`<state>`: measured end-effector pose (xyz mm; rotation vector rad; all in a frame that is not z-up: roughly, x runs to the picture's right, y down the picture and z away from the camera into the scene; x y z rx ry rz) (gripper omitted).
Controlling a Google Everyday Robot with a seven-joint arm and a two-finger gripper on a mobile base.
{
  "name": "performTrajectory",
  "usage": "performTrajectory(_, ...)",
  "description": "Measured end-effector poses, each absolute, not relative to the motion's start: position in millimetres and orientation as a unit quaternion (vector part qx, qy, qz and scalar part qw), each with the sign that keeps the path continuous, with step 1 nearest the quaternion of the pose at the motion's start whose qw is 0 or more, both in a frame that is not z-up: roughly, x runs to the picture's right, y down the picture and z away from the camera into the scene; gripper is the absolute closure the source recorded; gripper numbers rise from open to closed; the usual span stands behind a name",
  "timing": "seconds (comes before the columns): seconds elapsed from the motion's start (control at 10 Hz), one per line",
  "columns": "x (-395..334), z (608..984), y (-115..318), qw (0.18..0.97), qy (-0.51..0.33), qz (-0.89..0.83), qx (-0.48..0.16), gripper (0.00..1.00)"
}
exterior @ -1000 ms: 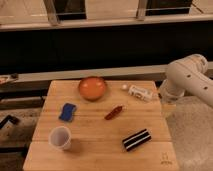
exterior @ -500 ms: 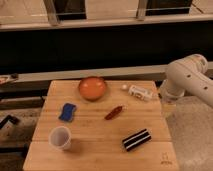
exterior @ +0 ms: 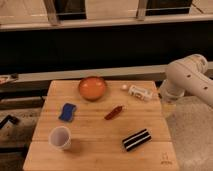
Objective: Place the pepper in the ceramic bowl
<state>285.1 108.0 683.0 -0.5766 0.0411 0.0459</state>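
The pepper [exterior: 114,112], small, slim and dark red, lies near the middle of the wooden table [exterior: 100,152]. The ceramic bowl [exterior: 92,88], round and orange, stands empty behind it to the left, about a hand's width away. My white arm [exterior: 187,80] rises beside the table's right edge. The gripper itself is partly in view, off to the right and away from both things, open and holding nothing.
A blue sponge [exterior: 67,111] lies at the left and a translucent white cup [exterior: 60,137] stands at the front left. A black-and-white striped block [exterior: 136,139] sits at the front right. A white bottle [exterior: 139,92] lies at the back right, near the arm.
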Motion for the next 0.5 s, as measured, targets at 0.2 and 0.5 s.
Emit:
performTrajectory(0.2,285.1,683.0,108.0,0.958,0.020,0.023,-0.284,0.20)
performTrajectory(0.5,283.8,684.0,109.5,0.958,0.021,0.019,-0.284,0.20)
